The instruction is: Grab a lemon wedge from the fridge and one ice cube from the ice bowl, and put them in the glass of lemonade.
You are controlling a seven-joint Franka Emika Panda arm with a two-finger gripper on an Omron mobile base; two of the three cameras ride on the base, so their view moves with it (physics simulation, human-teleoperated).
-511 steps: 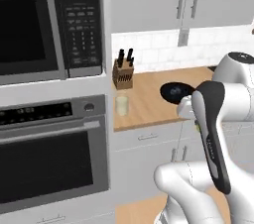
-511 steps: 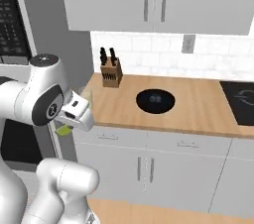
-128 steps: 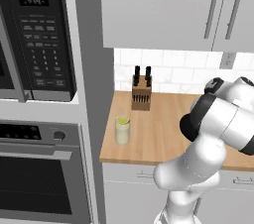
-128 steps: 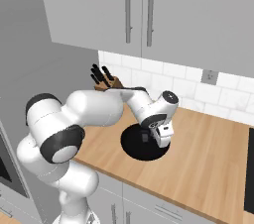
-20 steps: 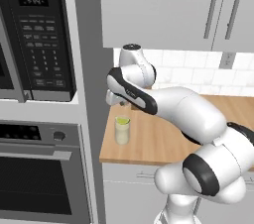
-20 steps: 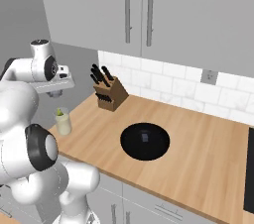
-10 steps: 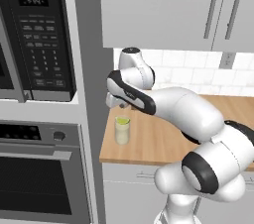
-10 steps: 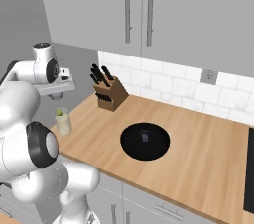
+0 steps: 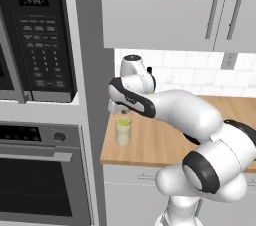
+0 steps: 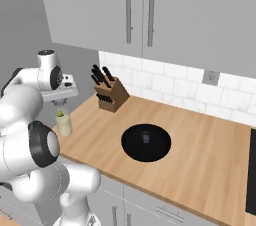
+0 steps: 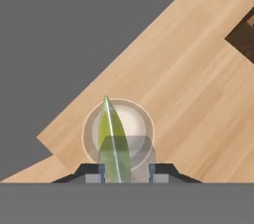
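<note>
Hanging over the glass (image 9: 123, 131) at the counter's (image 10: 200, 145) left end, the gripper (image 9: 117, 111) points straight down from the white arm. In the hand view the two dark fingers (image 11: 102, 172) rise at 6 o'clock, set a little apart, with a pale, translucent block between them that seems to be an ice cube (image 11: 126, 154); I cannot tell for certain that the fingers pinch it. The lemon wedge (image 11: 112, 136) stands as a narrow yellow-green sliver inside the glass's round rim, its tip toward 12 o'clock, its lower end behind the pale block. In the left base view the wedge pokes up as a small green fleck at the glass's mouth, just under the hand.

The glass holds pale yellow liquid and stands near the counter's front left corner, beside the grey cabinet wall. In the right base view the knife block (image 10: 111, 95) sits at about 2 o'clock from the glass, against the tiled backsplash. The black ice bowl (image 10: 146, 142) lies at about 4 o'clock from the glass, well apart, near the counter's middle, with one pale bit (image 10: 145, 138) at its centre. The microwave (image 9: 42, 40) and the wall oven (image 9: 42, 170) fill the tall column left of the counter.
</note>
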